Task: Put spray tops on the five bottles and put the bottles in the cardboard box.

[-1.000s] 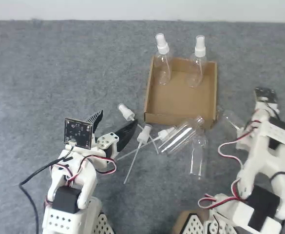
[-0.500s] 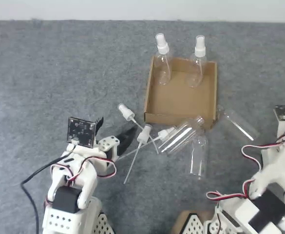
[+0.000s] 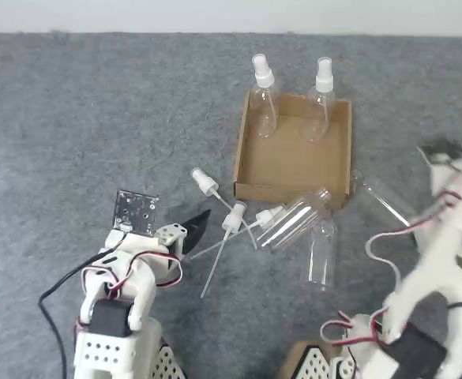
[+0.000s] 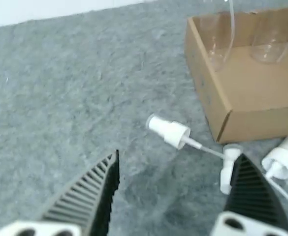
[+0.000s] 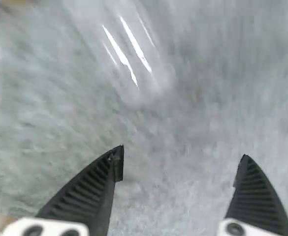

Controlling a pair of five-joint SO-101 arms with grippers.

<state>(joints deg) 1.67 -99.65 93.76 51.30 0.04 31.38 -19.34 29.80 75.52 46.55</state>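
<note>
Left gripper [image 4: 175,157] and right gripper [image 5: 181,152] both gape empty. Two capped bottles [image 3: 264,103] stand along the box's [image 3: 270,189] far edge. Three more bottles [image 3: 294,221] and loose tops [image 3: 204,181] lie mid-surface [image 3: 96,118], beside its near edge.

Left arm [image 3: 124,292]: white printed shells, black servo blocks, red-white-black wire loops, black cable trailing off base, perforated base plate. Square dark circuit board [image 3: 134,213] at wrist.
Right arm [image 3: 444,253]: same white shells, red-and-white wires.
Left gripper [image 4: 176,160], right gripper [image 5: 181,155]: black pointed fingers, ribbed inner faces, white mounts with round holes.
</note>
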